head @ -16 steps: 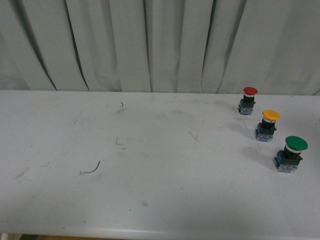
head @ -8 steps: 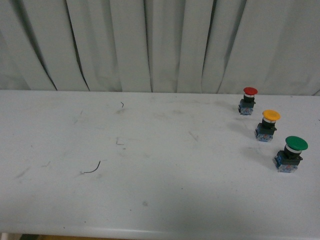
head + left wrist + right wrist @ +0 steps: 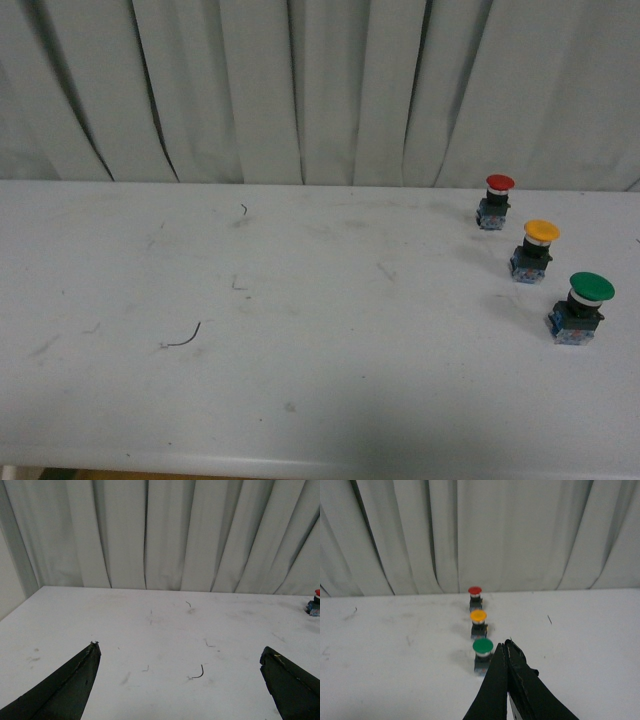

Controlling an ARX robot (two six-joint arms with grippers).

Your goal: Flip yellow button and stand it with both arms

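Right, yellow button (image 3: 535, 250): upright, cap up on its blue block, on the right part of the white table (image 3: 300, 300), middle of a diagonal row of three.
Red button (image 3: 496, 200): upright, just beyond the yellow one, nearest the curtain (image 3: 300, 90).
Green button (image 3: 579, 307): upright, larger cap, just nearer the robot than the yellow one.
Containers: not visible in any view.
Right gripper (image 3: 506, 652): fingers pressed together, nothing between them; tip overlaps the green button's edge in the right wrist view, contact cannot be judged; yellow button sits beyond it, apart from it, past the green one.
Left gripper (image 3: 180, 652): fingers spread wide, holding nothing, over the left part of the table, well apart from the yellow button; only the red one shows at the frame edge.
Table marks: a thin dark curved scrap (image 3: 185, 338) on the left, scuffs around.
Front view: neither arm visible.
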